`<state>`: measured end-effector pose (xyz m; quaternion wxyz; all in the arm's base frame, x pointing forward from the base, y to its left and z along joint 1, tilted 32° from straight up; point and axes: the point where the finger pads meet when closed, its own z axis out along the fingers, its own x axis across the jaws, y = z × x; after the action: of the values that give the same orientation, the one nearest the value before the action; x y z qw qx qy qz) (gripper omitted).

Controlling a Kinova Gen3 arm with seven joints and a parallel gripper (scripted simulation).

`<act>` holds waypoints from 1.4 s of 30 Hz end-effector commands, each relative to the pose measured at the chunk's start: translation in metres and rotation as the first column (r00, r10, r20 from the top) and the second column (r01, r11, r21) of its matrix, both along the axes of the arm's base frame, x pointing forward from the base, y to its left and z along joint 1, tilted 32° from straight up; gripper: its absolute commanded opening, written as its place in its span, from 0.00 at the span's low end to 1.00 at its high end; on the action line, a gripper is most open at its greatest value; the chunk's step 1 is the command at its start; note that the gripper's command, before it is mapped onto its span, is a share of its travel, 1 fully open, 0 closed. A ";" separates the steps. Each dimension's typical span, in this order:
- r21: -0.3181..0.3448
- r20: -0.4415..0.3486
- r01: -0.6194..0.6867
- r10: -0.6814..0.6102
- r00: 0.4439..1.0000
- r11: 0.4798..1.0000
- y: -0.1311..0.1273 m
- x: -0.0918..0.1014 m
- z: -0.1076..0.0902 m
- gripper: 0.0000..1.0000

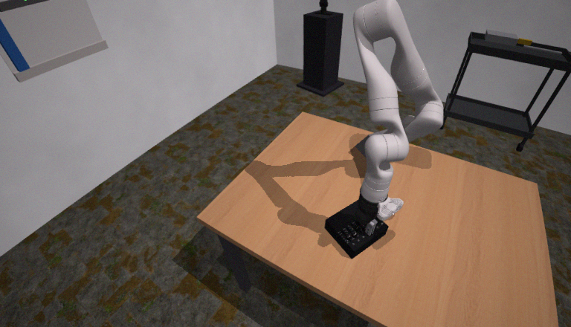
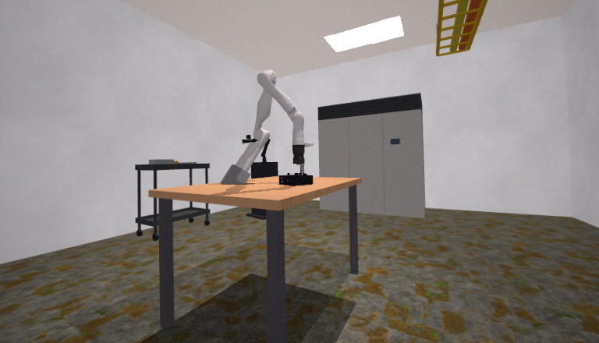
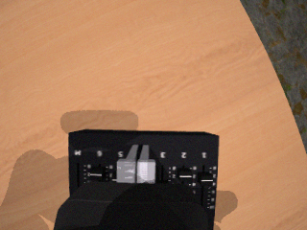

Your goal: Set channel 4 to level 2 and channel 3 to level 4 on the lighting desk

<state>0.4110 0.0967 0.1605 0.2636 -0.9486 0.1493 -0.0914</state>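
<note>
The black lighting desk (image 1: 363, 245) (image 2: 291, 181) (image 3: 192, 141) stands on its feet on the wooden table (image 1: 463, 222) (image 2: 247, 193) (image 3: 129, 38), near the table's front left edge. My gripper (image 1: 370, 227) (image 2: 301, 171) (image 3: 140, 155) is shut, with its two pale fingers pressed together. It points straight down onto the desk's top, at the middle of the fader row. The cap under the fingers is hidden. One fader cap (image 3: 95, 174) shows to the left of the fingers. Two caps (image 3: 186, 175) (image 3: 206, 179) show to the right of them. The scale marks are too small to read.
The table edge runs close to the desk's front and left sides. A black cart (image 1: 505, 113) (image 2: 171, 166) and a dark pedestal (image 1: 322, 50) stand on the floor beyond the table. A grey cabinet (image 2: 370, 158) stands at the far wall.
</note>
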 end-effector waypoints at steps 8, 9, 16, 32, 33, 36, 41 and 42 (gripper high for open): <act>-0.002 0.004 -0.002 0.002 1.000 1.000 -0.006 -0.001 -0.004 0.00; -0.002 0.004 -0.002 0.002 1.000 1.000 -0.006 -0.001 -0.004 0.00; -0.002 0.004 -0.002 0.002 1.000 1.000 -0.006 -0.001 -0.004 0.00; -0.002 0.004 -0.002 0.002 1.000 1.000 -0.006 -0.001 -0.004 0.00; -0.002 0.004 -0.002 0.002 1.000 1.000 -0.006 -0.001 -0.004 0.00; -0.002 0.004 -0.002 0.002 1.000 1.000 -0.006 -0.001 -0.004 0.00; -0.002 0.004 -0.002 0.002 1.000 1.000 -0.008 -0.001 -0.005 0.00; -0.002 0.004 -0.002 0.002 1.000 1.000 -0.008 -0.002 -0.005 0.00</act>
<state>0.4103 0.0928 0.1580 0.2653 -0.9480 0.1499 -0.0918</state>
